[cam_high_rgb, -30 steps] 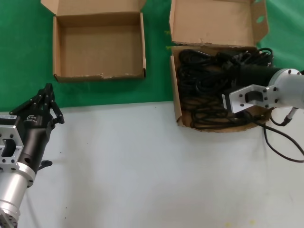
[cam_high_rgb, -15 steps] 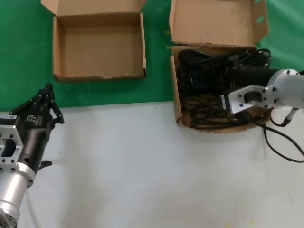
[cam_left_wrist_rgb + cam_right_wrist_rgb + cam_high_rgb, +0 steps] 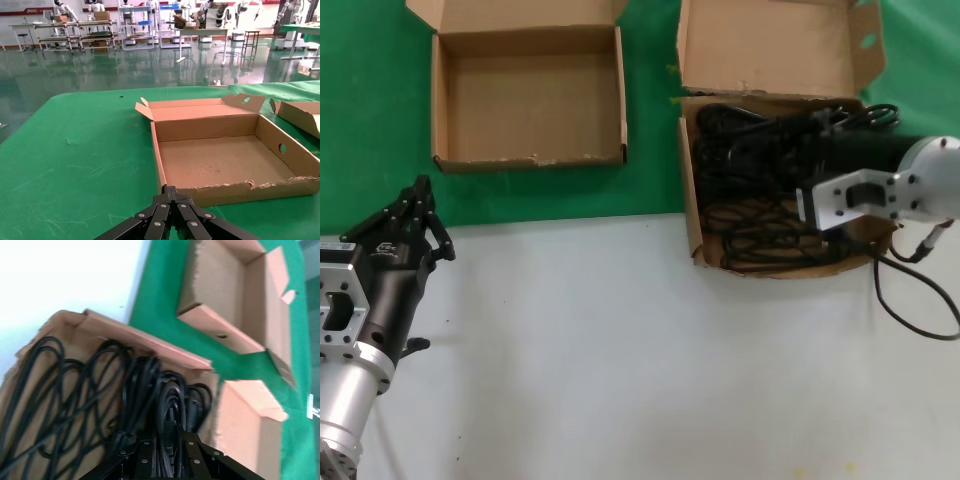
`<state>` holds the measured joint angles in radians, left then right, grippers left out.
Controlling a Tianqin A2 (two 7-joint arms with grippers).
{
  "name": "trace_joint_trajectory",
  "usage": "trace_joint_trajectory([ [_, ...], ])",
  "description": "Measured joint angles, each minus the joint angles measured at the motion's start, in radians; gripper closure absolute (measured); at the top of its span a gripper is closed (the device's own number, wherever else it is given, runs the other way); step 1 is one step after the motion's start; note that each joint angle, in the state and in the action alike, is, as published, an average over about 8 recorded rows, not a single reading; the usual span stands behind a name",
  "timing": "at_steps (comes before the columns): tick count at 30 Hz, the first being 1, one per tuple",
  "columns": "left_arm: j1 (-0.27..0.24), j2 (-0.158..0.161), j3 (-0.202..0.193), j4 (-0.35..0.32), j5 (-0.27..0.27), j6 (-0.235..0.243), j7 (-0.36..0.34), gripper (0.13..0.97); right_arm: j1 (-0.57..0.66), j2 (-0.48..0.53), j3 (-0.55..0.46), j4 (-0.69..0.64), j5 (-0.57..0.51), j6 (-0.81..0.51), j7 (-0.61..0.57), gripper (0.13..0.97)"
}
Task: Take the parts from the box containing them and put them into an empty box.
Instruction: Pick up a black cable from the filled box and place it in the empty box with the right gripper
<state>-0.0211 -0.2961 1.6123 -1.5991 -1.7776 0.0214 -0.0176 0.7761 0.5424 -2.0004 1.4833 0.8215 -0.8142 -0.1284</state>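
Right arm reaches in from the frame's right edge; the right gripper (image 3: 167, 442) clamps a black cord (image 3: 170, 405) among the cords (image 3: 760, 190) in the larger box (image 3: 686, 180), upper right. Left gripper (image 3: 415, 200) rests closed, lower left, near the empty box (image 3: 440, 110).

Head view: we look steeply down on the smaller squarish brown cardboard box (image 3: 528, 95). Left wrist: low, near it (image 3: 225, 155). Right wrist: close above the larger box; the smaller one (image 3: 240, 295) lies beyond.

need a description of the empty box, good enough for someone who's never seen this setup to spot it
Start at the green cloth on the table's far side, where two open cardboard boxes sit. The empty box is on the robot's left, squarish and low-walled. Its floor is bare, unlike the larger box, which holds black cords.
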Motion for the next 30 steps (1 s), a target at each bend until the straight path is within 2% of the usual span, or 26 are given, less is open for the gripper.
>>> trace_joint_trajectory([
  [4, 0.000, 0.000, 0.000, 0.000, 0.000, 0.000, 0.000, 0.952, -0.007, 0.009, 0.023, 0.071, -0.008, -0.028, 0.047, 0.873],
  [10, 0.000, 0.000, 0.000, 0.000, 0.000, 0.000, 0.000, 0.952, -0.030, 0.009, 0.063, 0.253, -0.017, -0.099, 0.158, 0.876],
  [17, 0.000, 0.000, 0.000, 0.000, 0.000, 0.000, 0.000, 0.952, -0.027, -0.060, 0.066, 0.401, -0.061, -0.139, 0.238, 0.876],
  [23, 0.000, 0.000, 0.000, 0.000, 0.000, 0.000, 0.000, 0.952, 0.010, -0.182, 0.023, 0.377, -0.122, -0.106, 0.229, 0.876],
  [30, 0.000, 0.000, 0.000, 0.000, 0.000, 0.000, 0.000, 0.952, 0.037, -0.325, -0.019, 0.245, -0.184, -0.007, 0.176, 0.877],
])
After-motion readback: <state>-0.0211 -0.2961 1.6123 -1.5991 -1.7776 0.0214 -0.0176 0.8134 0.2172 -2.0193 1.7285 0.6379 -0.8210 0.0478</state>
